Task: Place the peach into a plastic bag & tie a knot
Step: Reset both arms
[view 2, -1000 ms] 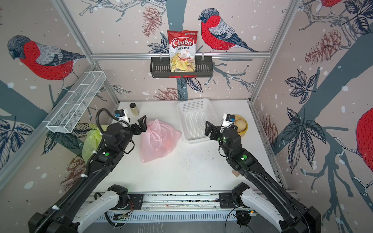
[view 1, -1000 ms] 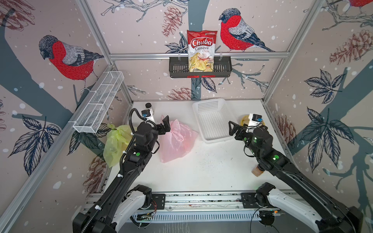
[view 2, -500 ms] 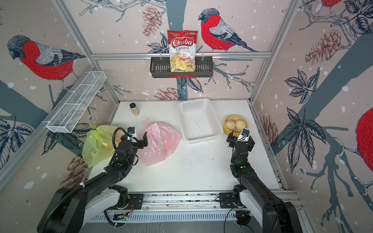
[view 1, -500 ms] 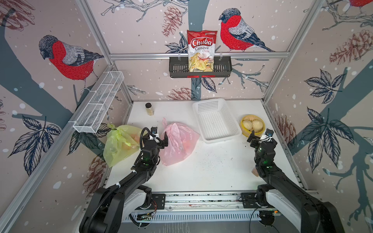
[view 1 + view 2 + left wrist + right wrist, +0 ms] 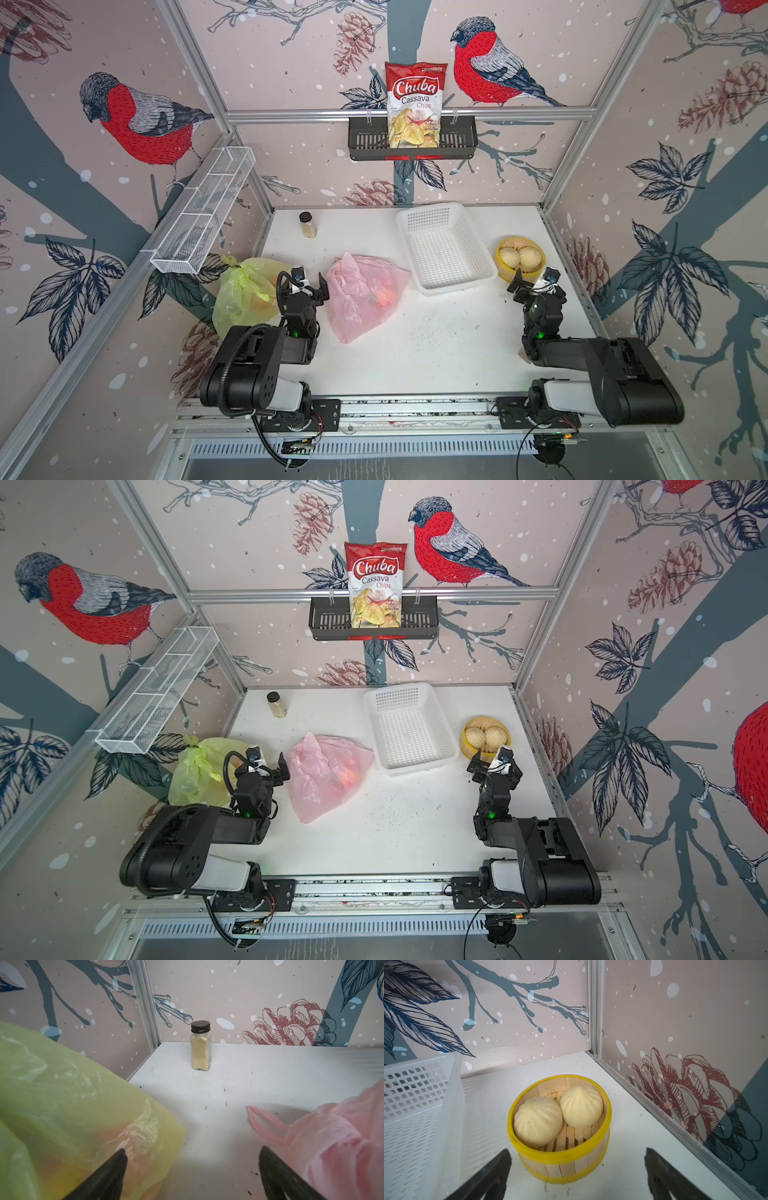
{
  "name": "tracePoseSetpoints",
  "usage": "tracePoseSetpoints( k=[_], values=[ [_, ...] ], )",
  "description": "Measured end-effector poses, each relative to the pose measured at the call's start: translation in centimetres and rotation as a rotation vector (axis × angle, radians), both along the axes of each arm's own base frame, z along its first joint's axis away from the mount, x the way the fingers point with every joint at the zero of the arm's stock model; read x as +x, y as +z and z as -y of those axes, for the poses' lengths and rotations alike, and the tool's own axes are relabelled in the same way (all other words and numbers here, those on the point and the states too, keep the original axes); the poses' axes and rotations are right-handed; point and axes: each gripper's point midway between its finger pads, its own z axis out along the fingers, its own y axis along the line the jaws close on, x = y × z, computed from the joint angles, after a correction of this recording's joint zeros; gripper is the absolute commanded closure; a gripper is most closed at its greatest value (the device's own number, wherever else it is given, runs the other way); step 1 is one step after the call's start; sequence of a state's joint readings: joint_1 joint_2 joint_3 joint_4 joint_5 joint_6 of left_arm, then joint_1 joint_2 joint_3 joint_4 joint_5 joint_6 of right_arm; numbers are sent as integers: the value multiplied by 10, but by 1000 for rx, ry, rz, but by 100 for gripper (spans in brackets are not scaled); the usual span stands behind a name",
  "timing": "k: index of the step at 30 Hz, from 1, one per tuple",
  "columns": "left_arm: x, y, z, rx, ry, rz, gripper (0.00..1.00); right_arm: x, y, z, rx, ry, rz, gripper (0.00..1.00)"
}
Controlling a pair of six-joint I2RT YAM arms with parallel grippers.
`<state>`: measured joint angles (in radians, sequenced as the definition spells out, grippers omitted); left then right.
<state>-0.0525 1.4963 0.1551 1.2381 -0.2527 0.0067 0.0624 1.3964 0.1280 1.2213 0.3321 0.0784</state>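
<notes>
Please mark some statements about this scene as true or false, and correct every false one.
1. The steamer holds two buns. True.
2. The spice jar stands inside the white basket. False: the spice jar stands on the table, apart from the white basket.
3. The left gripper and the right gripper are open and hold nothing. True.
4. The pink bag lies inside the white basket. False: the pink bag lies on the table beside it.

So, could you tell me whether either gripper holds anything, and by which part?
Nothing is held. The left gripper is open between the yellow-green bag and pink bag; the right gripper is open before the steamer.
</notes>
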Motion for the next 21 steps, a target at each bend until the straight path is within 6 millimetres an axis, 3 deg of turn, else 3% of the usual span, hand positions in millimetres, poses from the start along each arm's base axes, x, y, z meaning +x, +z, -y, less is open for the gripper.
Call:
tracePoseSetpoints(
  k=[3,4,6,21],
  values=[
    [10,-3,6,-8,-36,-16,4,13,3,-3,4,13,41,0],
    [18,5,6,-11,-39,1,4,17,-8,-3,1,15,-13,0],
    [27,18,8,-19,-56,38,4,25,-1,-3,6,26,0,0],
    [29,10,10,-28,-73,1,4,32,-6,-4,17,44,-34,0]
  ],
)
